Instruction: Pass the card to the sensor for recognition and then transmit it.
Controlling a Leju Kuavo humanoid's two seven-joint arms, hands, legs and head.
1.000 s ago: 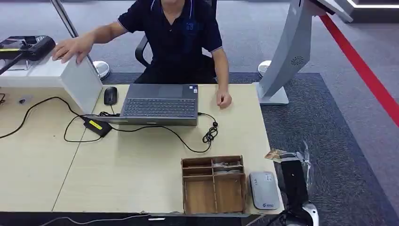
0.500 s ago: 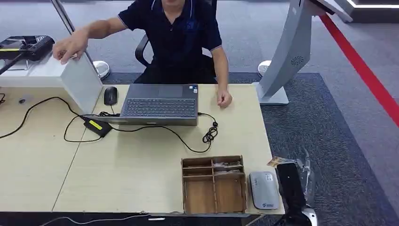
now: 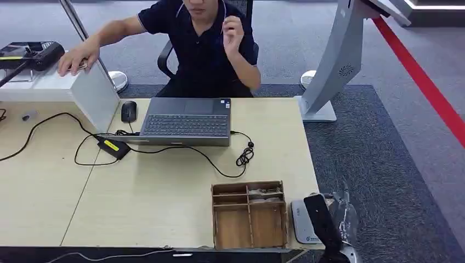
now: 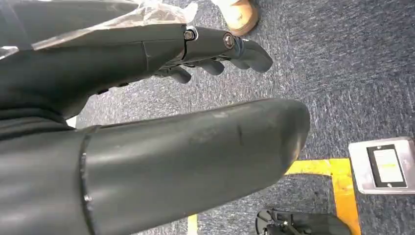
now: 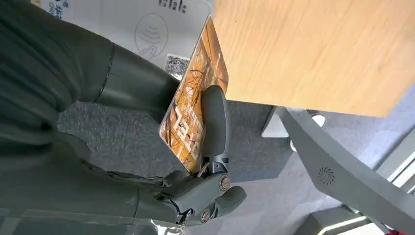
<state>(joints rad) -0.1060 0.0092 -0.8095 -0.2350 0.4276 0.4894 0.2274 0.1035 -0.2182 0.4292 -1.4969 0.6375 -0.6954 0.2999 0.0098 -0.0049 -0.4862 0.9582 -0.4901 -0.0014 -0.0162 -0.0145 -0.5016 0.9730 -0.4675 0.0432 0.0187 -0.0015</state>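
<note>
My right hand (image 3: 321,219) hovers at the table's front right corner, partly over the white card sensor (image 3: 299,222). In the right wrist view that hand (image 5: 195,188) pinches an orange patterned card (image 5: 195,112) between thumb and a finger. The card stands on edge just off the sensor (image 5: 147,24), whose white face bears a wave symbol. I cannot tell whether card and sensor touch. My left hand (image 4: 147,58) hangs over blue carpet, fingers apart from the thumb and holding nothing.
A wooden divided box (image 3: 249,213) stands just left of the sensor. Farther back lie a laptop (image 3: 186,120), a mouse (image 3: 128,110) and black cables (image 3: 164,150). A person (image 3: 203,49) sits behind the table, one hand on a white box (image 3: 82,87). A grey kiosk stand (image 3: 334,66) rises at the right.
My right hand with the card has moved left and nearer, from beside the table to over the sensor. The person lifted one hand off the table to the face.
</note>
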